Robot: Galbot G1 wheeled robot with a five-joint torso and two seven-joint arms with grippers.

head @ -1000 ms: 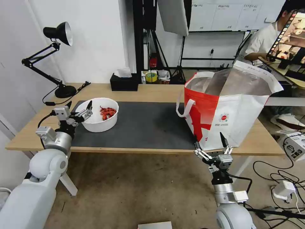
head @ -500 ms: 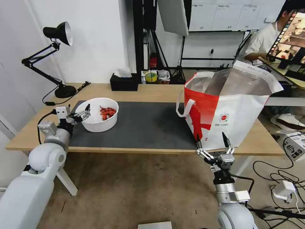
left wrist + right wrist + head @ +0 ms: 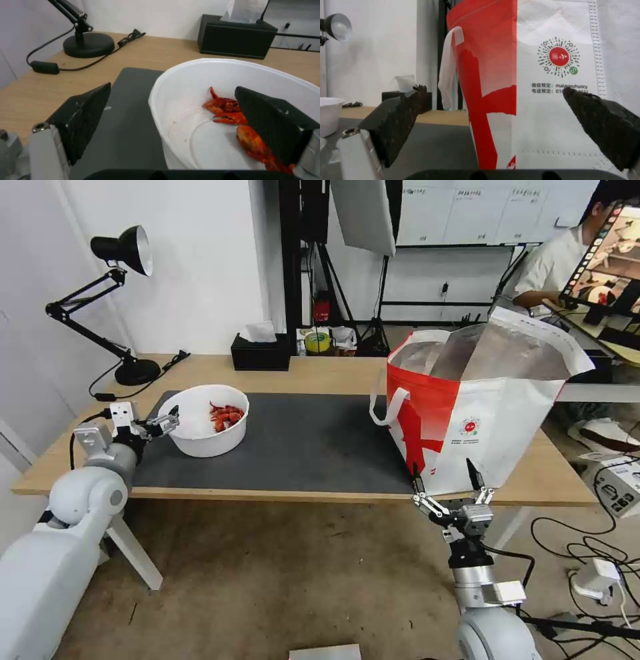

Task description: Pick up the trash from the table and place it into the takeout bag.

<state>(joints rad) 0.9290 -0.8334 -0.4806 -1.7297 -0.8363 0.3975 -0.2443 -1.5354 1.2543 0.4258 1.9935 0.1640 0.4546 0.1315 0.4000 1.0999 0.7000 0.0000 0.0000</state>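
Left gripper [image 3: 148, 423] is at the rim of the white bowl [image 3: 203, 437]; right gripper [image 3: 445, 481] waits below the takeout bag [image 3: 467, 407].

The bag's inside is hidden from the head view beyond its foil lining. Its white panel carries a round red logo [image 3: 559, 56] with small print beneath, partly covered by a finger. The left forearm reaches over the table [image 3: 320, 370] edge, jaws spread wide, one finger [image 3: 270, 122] at the bowl's rim, short of the red shells [image 3: 240, 125], one outside over the mat. The right gripper points up, jaws wide and empty.
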